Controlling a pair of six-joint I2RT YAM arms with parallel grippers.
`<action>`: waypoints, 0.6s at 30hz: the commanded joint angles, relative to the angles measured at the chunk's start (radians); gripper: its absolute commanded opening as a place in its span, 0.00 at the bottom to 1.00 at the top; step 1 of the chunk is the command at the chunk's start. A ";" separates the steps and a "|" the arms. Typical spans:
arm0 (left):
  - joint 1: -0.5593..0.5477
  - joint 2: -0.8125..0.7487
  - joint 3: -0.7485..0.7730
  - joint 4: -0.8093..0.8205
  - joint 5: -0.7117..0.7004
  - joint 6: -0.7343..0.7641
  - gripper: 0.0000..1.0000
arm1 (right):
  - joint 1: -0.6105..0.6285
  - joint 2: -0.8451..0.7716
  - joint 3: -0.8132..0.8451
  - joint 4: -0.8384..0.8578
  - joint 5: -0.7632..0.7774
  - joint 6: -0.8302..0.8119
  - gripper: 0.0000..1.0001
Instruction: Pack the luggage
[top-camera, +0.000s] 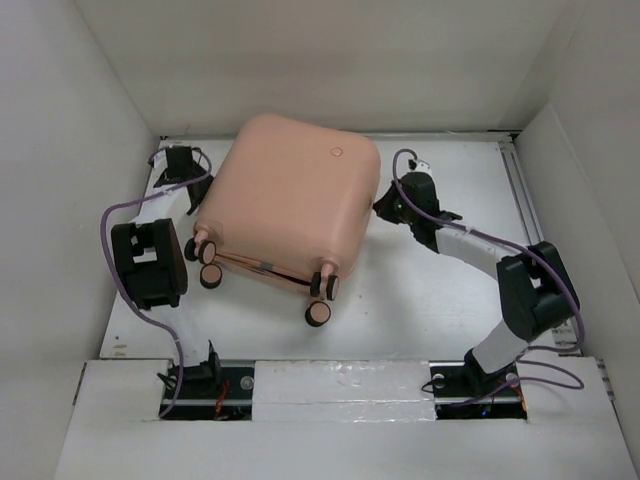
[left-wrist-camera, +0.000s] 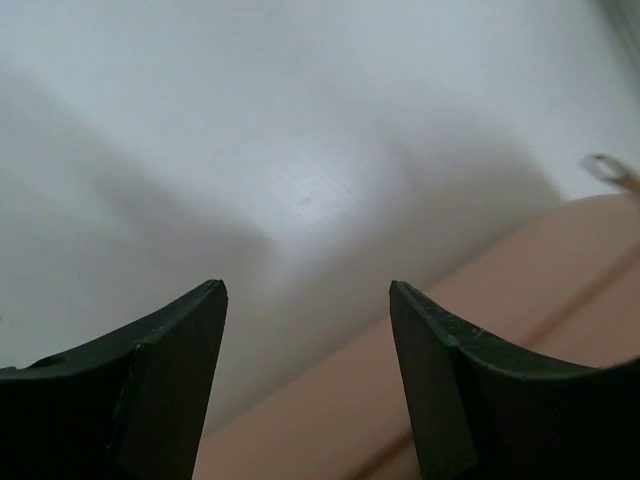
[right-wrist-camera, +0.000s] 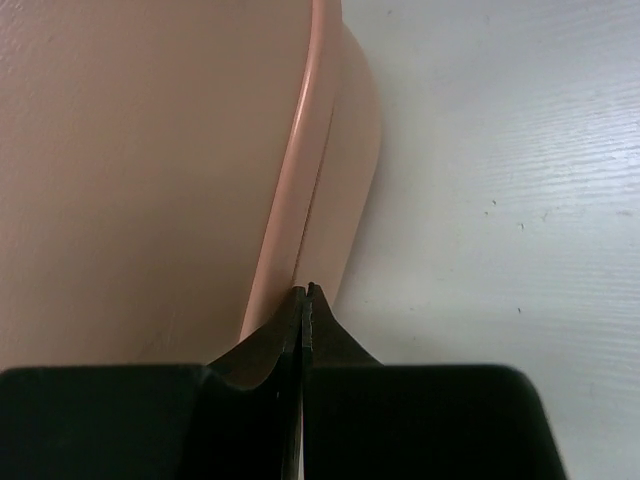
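Note:
The salmon-pink luggage (top-camera: 290, 195) lies flat on the white table (top-camera: 430, 290), shell halves together, caster wheels (top-camera: 318, 313) toward the near side. A thin dark gap runs along its near edge. My left gripper (top-camera: 198, 192) is open and empty at the luggage's left side; in the left wrist view (left-wrist-camera: 308, 290) the pink shell (left-wrist-camera: 500, 310) lies just beyond the fingers. My right gripper (top-camera: 384, 204) is shut and empty at the luggage's right side. In the right wrist view (right-wrist-camera: 306, 290) its tips touch the seam (right-wrist-camera: 312, 190) between the two shells (right-wrist-camera: 150, 150).
White walls enclose the table on the left, right and far sides. A raised white ledge (top-camera: 340, 385) runs along the near edge between the arm bases. Purple cables (top-camera: 110, 225) loop off both arms.

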 joint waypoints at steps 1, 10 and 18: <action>-0.015 -0.060 -0.120 0.072 0.113 -0.086 0.62 | 0.015 0.053 0.099 0.040 -0.024 -0.014 0.00; -0.179 -0.376 -0.710 0.384 0.158 -0.297 0.57 | 0.045 0.424 0.621 -0.078 -0.250 -0.032 0.00; -0.414 -0.889 -0.959 0.234 0.049 -0.351 0.57 | -0.005 0.521 1.064 -0.233 -0.404 -0.092 0.05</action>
